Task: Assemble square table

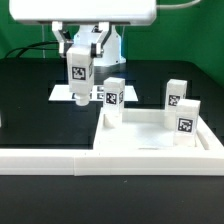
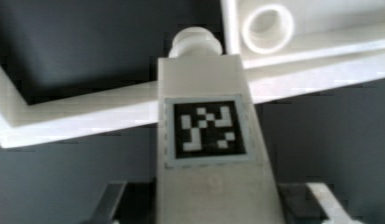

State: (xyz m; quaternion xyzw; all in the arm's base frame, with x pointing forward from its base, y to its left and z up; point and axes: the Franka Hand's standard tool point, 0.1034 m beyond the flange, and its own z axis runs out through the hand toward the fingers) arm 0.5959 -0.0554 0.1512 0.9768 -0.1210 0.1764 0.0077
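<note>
My gripper [image 1: 82,60] hangs near the front rail, left of the tabletop, shut on a white table leg [image 1: 80,85] that points down, tag facing the camera. In the wrist view this leg [image 2: 207,120] runs out from between the two fingers [image 2: 127,203], its rounded tip near a round corner socket [image 2: 269,25] of the white square tabletop [image 2: 331,55]. In the exterior view the tabletop [image 1: 150,140] lies at the right, with three tagged legs upright on it: one at the back left corner [image 1: 113,97], one at the back right [image 1: 177,95], one at the front right [image 1: 185,120].
The marker board [image 1: 60,95] lies flat behind the held leg. A long white L-shaped rail [image 1: 45,160] runs along the front and wraps the tabletop's front and right edges. Green backdrop behind the arm base.
</note>
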